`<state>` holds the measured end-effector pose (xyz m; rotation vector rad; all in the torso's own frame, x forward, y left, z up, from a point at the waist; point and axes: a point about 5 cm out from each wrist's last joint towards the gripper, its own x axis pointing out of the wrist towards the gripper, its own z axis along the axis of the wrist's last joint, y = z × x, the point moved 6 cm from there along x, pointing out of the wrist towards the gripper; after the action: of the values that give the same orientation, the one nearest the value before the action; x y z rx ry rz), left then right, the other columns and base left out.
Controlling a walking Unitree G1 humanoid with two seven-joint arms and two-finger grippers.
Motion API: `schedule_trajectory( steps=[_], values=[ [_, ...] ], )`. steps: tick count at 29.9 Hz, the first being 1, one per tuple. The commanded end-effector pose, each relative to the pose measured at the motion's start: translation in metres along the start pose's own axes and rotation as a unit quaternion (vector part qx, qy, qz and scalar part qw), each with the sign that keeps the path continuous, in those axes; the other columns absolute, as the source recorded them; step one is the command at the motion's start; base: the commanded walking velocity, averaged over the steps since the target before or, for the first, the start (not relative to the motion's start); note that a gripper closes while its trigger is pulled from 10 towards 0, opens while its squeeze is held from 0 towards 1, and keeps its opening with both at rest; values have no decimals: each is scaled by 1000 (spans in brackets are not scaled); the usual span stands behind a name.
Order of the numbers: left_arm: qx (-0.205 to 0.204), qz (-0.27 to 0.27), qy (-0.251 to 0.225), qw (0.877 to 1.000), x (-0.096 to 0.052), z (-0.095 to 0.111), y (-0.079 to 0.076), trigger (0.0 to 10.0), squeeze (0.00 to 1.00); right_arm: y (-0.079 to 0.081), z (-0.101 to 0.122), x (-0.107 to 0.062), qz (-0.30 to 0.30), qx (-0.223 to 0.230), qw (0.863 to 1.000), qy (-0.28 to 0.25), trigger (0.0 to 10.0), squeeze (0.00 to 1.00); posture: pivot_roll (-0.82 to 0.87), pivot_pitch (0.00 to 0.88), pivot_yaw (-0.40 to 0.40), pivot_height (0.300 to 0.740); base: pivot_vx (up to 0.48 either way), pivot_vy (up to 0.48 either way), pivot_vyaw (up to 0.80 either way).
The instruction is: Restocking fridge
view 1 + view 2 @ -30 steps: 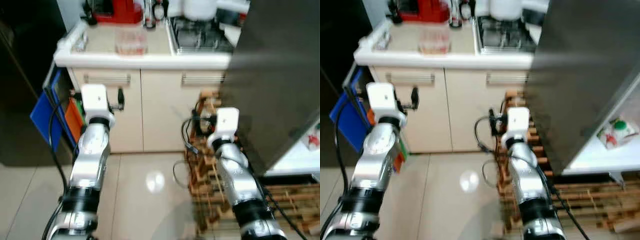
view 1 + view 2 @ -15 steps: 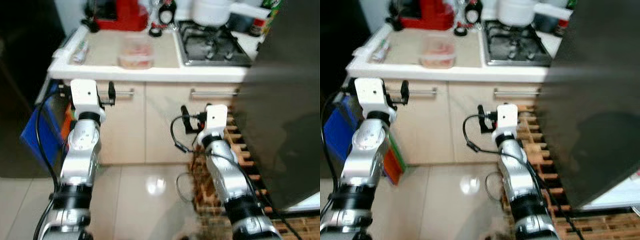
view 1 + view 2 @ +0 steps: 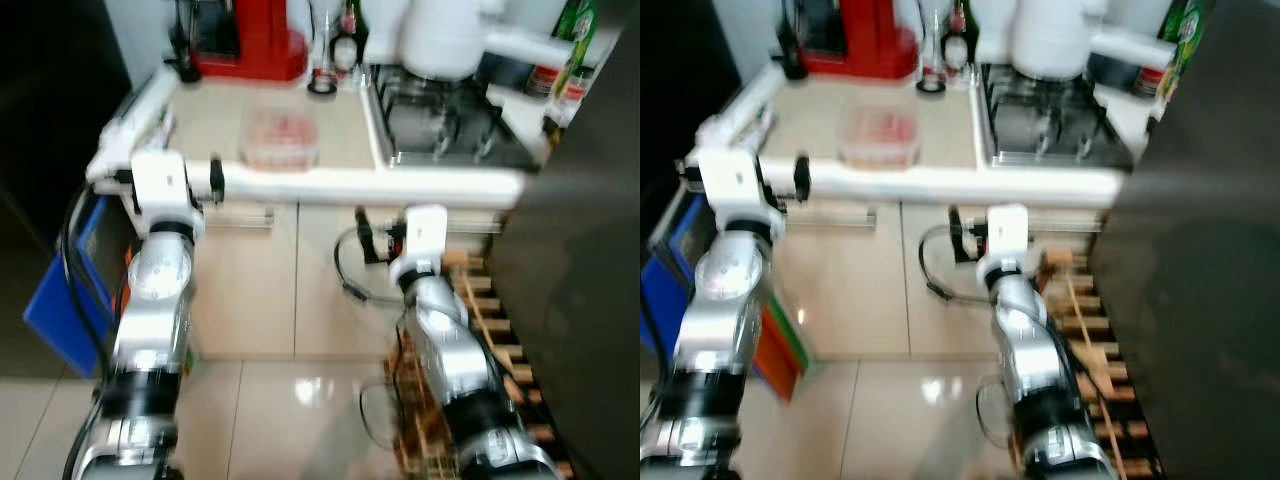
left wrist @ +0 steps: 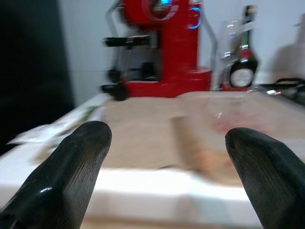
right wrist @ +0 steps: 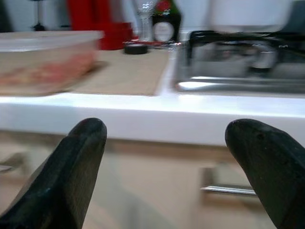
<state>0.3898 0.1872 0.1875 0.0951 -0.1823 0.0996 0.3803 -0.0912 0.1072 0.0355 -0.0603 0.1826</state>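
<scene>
Table: beige top with a white front edge, over cream cabinet doors with bar handles.

Clear plastic container: lidded, pinkish-red food inside, standing on the table near the front edge, between the two arms and just beside the gas stove. In the right wrist view it lies ahead and to one side of the fingers; in the left wrist view it is a blurred shape on the table surface.

Left tool: fingers spread wide, holding nothing, raised level with the table's front edge near its corner and pointing across the top toward the red coffee machine.

Right tool: fingers spread wide, empty, held just before the white table edge, below the stove.

Back row on the table: red coffee machine, a glass, a dark bottle with a pale label, a small dark round object.

Stove: black grates, a white pot on top.

Right side: dark door panel, green bottles behind it, wooden slatted rack on the tiled floor.

Left side: blue item beside the cabinet.
</scene>
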Motion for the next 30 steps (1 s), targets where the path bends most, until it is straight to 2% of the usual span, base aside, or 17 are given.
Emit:
schedule_trajectory(
  steps=[1, 2, 4, 5, 6, 7, 8, 9, 11, 13, 14, 15, 17, 20, 23, 29, 30],
  values=[
    [4, -4, -13, 1000, 5, 17, -3, 10000, 0, -8, 3, -1, -9, -6, 1000, -6, 10000, 39, 53, 0, -8, 740, 0, 0, 0],
    [4, -4, -13, 1000, 5, 17, -3, 10000, 0, -8, 3, -1, -9, -6, 1000, -6, 10000, 39, 53, 0, -8, 740, 0, 0, 0],
    [27, 44, -10, 999, 12, 34, 20, 10000, 0, -8, 3, -3, -9, -7, 1000, -6, 10000, 43, 56, 0, -6, 740, 0, 0, 0],
    [27, 44, -10, 999, 12, 34, 20, 10000, 0, -8, 3, -3, -9, -7, 1000, -6, 10000, 43, 56, 0, -6, 740, 0, 0, 0],
    [32, 61, -21, 997, 14, 45, 30, 10000, 0, -8, 2, -3, -8, -8, 1000, -6, 10000, 39, 56, 0, -7, 740, 0, 0, 0],
    [49, 92, -57, 993, 16, 76, 48, 10000, 0, -9, 0, -5, -8, -9, 1000, -2, 10000, 43, 64, 0, -10, 740, 0, 0, 0],
    [49, 92, -57, 993, 16, 76, 48, 10000, 0, -9, 0, -5, -8, -9, 1000, -2, 10000, 43, 64, 0, -10, 740, 0, 0, 0],
    [57, 104, -67, 991, 17, 85, 54, 10000, 0, -10, -1, -6, -8, -10, 1000, -1, 10000, 43, 65, 0, -11, 740, 0, 0, 0],
    [20, 110, -51, 992, 20, 90, 60, 10000, 0, -11, -4, -8, -6, -11, 1000, 5, 10000, 43, 68, 0, -14, 740, 0, 0, 0],
    [-39, 99, -13, 994, 23, 77, 54, 10000, 0, -10, -5, -9, -3, -12, 1000, 7, 10000, 43, 65, 0, -14, 740, 0, 0, 0],
    [-95, 80, 35, 992, 24, 60, 44, 10000, 0, -9, -5, -9, -2, -12, 1000, 8, 10000, 43, 61, 0, -13, 740, 0, 0, 0],
    [-114, 71, 55, 989, 24, 53, 39, 10000, 0, -9, -5, -9, -2, -12, 1000, 8, 10000, 43, 61, 0, -13, 740, 0, 0, 0],
    [-169, 40, 105, 979, 22, 36, 22, 10000, 0, -10, -5, -9, -3, -11, 1000, 9, 10000, 43, 58, 0, -13, 740, 0, 0, 0],
    [-226, 7, 160, 961, 17, 18, 2, 10000, 0, -10, -6, -10, -4, -11, 1000, 10, 10000, 43, 50, 0, -12, 740, 0, 0, 0],
    [-250, -3, 189, 949, 14, 10, -6, 10000, 0, -11, -7, -11, -4, -11, 1000, 12, 10000, 39, 47, 0, -12, 740, 0, 0, 0],
    [-284, -29, 210, 935, 16, 10, -20, 10000, 0, -13, -8, -12, -6, -13, 1000, 15, 10000, 39, 39, 0, -10, 740, 0, 0, 0],
    [-299, -35, 217, 929, 16, 11, -25, 10000, 0, -14, -8, -12, -7, -14, 1000, 15, 10000, 39, 37, 0, -9, 740, 0, 0, 0]
  ],
)
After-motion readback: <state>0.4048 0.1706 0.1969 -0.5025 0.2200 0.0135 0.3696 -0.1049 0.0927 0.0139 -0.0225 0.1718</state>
